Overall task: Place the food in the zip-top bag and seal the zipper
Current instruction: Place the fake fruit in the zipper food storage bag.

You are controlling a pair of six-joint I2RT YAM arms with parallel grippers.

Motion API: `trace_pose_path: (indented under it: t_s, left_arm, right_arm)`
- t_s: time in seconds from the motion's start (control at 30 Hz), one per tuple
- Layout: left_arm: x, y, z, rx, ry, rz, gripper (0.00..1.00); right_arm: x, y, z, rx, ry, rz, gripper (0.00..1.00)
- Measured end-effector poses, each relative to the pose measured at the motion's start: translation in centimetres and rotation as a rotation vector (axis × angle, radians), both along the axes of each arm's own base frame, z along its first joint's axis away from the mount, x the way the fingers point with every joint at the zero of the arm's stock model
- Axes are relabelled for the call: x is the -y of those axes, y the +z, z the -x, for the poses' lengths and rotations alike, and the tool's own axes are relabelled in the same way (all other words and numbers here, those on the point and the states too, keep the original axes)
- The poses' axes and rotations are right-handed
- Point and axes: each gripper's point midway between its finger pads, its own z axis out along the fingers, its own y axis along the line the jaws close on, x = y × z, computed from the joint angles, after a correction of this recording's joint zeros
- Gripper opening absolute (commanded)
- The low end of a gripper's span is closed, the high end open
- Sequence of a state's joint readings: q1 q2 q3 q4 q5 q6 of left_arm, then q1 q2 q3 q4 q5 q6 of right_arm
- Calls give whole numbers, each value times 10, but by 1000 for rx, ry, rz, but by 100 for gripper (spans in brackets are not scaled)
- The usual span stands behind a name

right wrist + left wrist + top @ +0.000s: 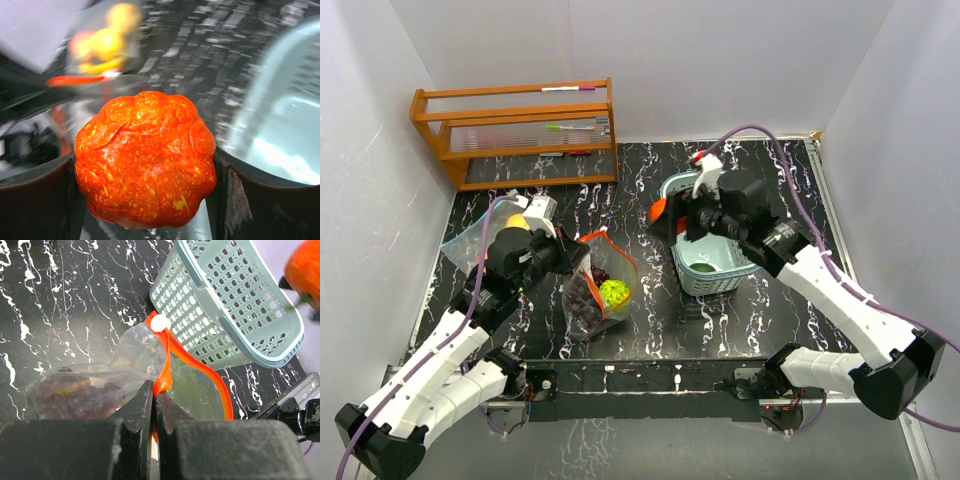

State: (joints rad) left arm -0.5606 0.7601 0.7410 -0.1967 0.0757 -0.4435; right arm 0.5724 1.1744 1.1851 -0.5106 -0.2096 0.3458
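I can read no words, numbers, brands or signs anywhere here. The pens (568, 89) on the wooden rack (540, 182), behind and well to the left of the basket (720, 280) on the worktop (650, 325), are too small for any print to be made out. The bag (135, 352), left of the basket, shows only an orange zipper strip (200, 365) and a plain white slider (160, 322). The orange-red fruit (145, 160) carries yellow speckles, no lettering.

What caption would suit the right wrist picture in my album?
Bumpy orange-red fruit clamped in the right gripper, teal basket blurred behind.
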Motion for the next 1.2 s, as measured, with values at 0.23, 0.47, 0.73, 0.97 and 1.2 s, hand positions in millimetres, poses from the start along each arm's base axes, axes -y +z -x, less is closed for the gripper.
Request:
trace_pose_path:
  t_s: [0.23, 0.47, 0.73, 0.97, 1.2]
  left_arm:
    - [4, 0, 1, -6, -13, 15, 0]
    - [4, 0, 2, -8, -17, 15, 0]
    - [1, 2, 6, -4, -17, 17, 0]
    - [0, 3, 7, -4, -17, 17, 0]
    - [0, 3, 7, -4, -17, 17, 0]
  right_arm:
    - [-104, 36, 92, 84, 435, -140, 31]
    - [-148, -10, 101, -1, 496, -83, 36]
    - [-144, -51, 75, -65, 344, 27, 53]
    - [-127, -90, 62, -129, 226, 158, 89]
    - [-126, -86, 63, -124, 226, 154, 98]
